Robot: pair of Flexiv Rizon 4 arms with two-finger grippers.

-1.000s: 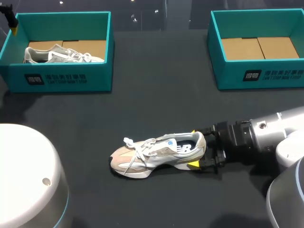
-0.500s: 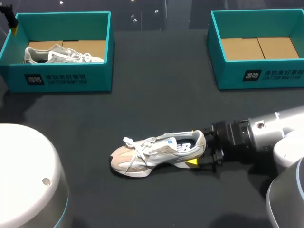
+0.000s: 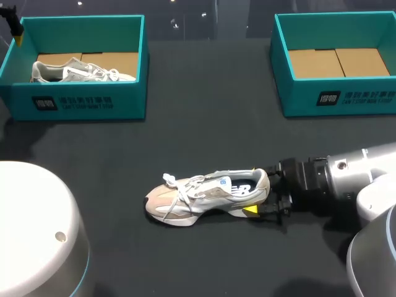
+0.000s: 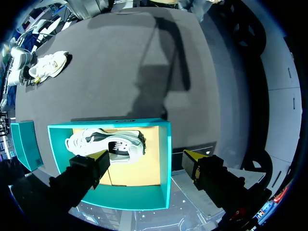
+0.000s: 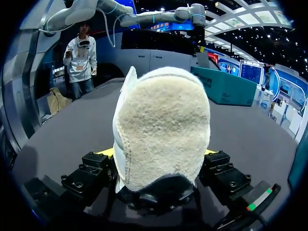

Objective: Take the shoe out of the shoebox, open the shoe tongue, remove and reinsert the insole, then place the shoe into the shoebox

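Observation:
A beige and white shoe [image 3: 204, 195] stands on its sole in the middle of the dark table, toe to the left. My right gripper [image 3: 255, 190] comes in from the right and is shut on the shoe's heel, with one yellow tip showing against its near side. In the right wrist view the fuzzy heel [image 5: 161, 134] fills the space between both fingers [image 5: 96, 166]. My left gripper [image 4: 144, 159] hangs open above the left teal shoebox [image 4: 166, 159], at the head view's far left corner [image 3: 15, 28]. From there the shoe [image 4: 48, 65] looks small and far off.
The left shoebox [image 3: 80, 102] at the back left holds a second grey shoe [image 3: 80, 71]. A second teal shoebox [image 3: 334, 99] stands at the back right, its cardboard floor showing. Dark tabletop lies between the boxes and the shoe.
My right gripper's fingers have closed in on the heel. The shoe has shifted slightly away from the front edge and to the right. The left arm has not moved.

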